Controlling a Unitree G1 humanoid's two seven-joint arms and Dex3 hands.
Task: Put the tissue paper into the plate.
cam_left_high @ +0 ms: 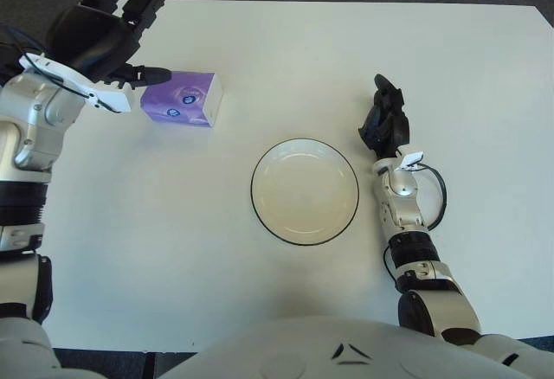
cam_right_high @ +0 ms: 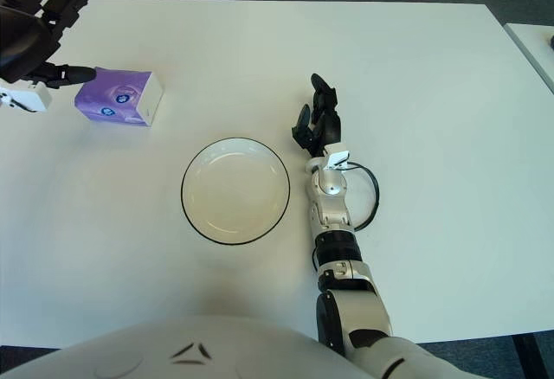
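A purple and white tissue pack (cam_left_high: 180,100) lies on the white table at the left rear. My left hand (cam_left_high: 108,41) hovers just left of it with fingers spread, one finger (cam_left_high: 149,74) reaching toward the pack's left end; it holds nothing. The white plate with a dark rim (cam_left_high: 305,191) sits at the table's middle and has nothing in it. My right hand (cam_left_high: 385,122) shows just right of the plate, fingers relaxed and holding nothing.
The white table (cam_left_high: 286,59) spreads wide around the plate and pack. A black cable (cam_left_high: 435,197) loops by my right wrist. Dark floor lies beyond the far table edge.
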